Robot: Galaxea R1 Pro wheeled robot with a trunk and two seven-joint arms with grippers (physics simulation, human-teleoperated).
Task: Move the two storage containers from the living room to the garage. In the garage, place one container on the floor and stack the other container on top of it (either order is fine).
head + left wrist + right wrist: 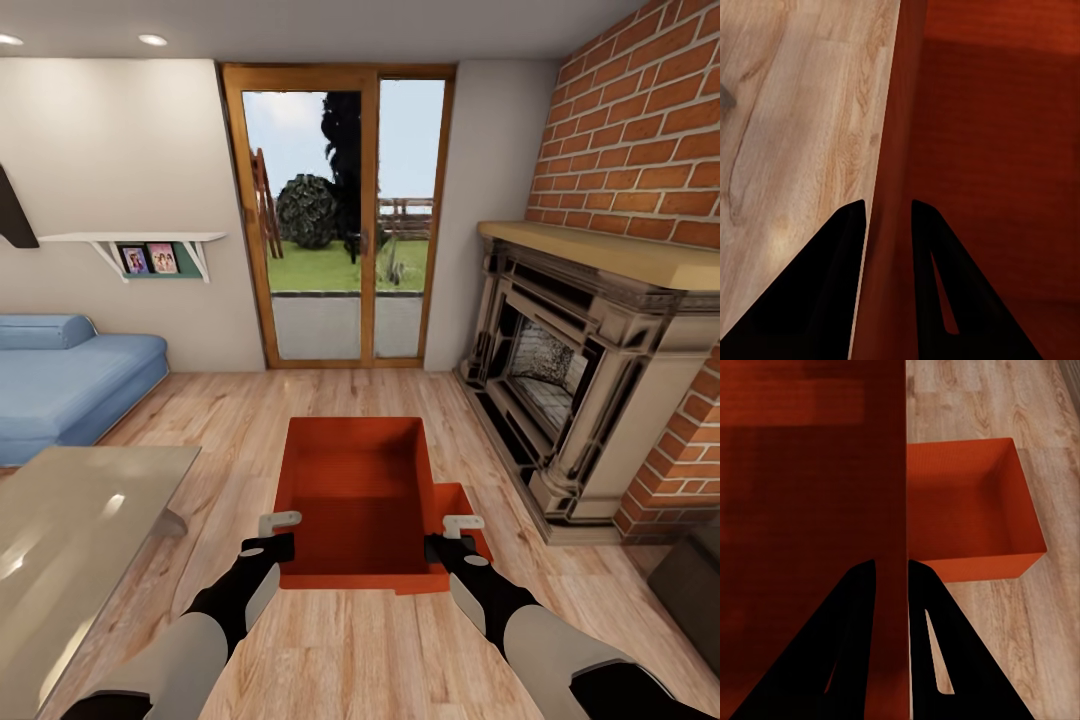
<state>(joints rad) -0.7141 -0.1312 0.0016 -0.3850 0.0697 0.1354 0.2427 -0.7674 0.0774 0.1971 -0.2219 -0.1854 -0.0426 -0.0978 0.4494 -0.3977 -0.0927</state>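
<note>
home living room, sofa [60, 385], fireplace [560, 390] (brick)

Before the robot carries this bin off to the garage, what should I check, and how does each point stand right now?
1. Left claw straddles the held bin's left wall, one finger each side: ok.
2. Right claw straddles its right wall the same way: ok.
3. Both claws actually pinching the wall tight: cannot tell.
4. Held bin sits level between the arms in the head view: ok.
5. Second bin lies on the wood floor just right of the held one, partly under it; clear of it for the turn: cannot tell.
6. Fireplace close on the right, glass table close on the left; room to swing: cannot tell.
</note>
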